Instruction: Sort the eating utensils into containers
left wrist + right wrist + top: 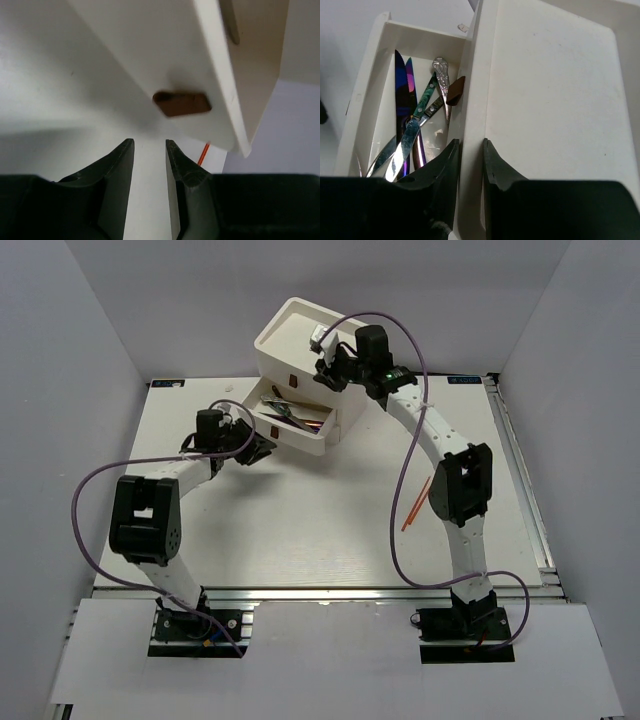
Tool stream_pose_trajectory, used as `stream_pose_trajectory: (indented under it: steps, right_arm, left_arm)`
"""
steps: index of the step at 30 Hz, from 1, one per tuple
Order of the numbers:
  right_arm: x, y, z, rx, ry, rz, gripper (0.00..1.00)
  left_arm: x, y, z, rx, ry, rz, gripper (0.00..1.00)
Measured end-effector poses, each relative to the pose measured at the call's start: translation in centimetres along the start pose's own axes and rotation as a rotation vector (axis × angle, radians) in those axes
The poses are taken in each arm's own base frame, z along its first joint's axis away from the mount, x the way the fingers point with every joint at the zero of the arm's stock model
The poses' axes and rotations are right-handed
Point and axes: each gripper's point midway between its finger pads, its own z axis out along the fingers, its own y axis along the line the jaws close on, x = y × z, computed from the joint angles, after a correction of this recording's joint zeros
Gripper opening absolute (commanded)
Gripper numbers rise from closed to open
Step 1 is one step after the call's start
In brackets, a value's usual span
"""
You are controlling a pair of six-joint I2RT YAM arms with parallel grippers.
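— Left wrist view first: how are we finding the left gripper (149, 155)?
— We are seeing it slightly spread and gripping nothing, sitting just below the dark red pull (181, 104) of the open drawer (150, 50).
— And the right gripper (470, 152)?
— It is pinching the top rim of the drawer unit (545, 100). Utensils (412, 120) are lying in the drawer at left, and the gripper is cutting off their lower ends. Two chopsticks (416, 505) are lying on the table (330, 530), right of centre.

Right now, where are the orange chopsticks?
In the top view the orange chopsticks lie on the table right of centre, beside the right arm's elbow, apart from the drawer unit.
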Motion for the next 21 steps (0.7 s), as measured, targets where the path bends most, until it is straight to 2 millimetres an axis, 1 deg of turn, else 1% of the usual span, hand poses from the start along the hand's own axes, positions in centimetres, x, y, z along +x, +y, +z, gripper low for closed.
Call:
stream_pose_trajectory:
  steps: [5,6,11,17,21]
  right_arm:
    - [-0.1,0.5,-0.2,-0.032,-0.004,0.014,0.0]
    - [0.0,0.4,-0.2,-0.031,-0.002,0.015,0.0]
    - [0.6,-0.8,-0.8,-0.007,0.009,0.033,0.0]
    - [1.6,-2.5,-1.6,0.049,0.036,0.064,0.0]
    - [2.0,-3.0,-1.9,0.066,0.05,0.081,0.0]
  left_arm:
    - [-2.0,-1.3,3.1,0.029,-0.002,0.021,0.42]
    - [-2.0,-1.4,3.4,0.03,0.016,0.018,0.42]
    - [-2.2,-2.2,5.0,0.048,0.069,0.012,0.41]
    - [-3.2,-3.6,7.3,0.078,0.087,0.028,0.41]
    - [-3.4,-4.1,8.0,0.089,0.082,0.042,0.41]
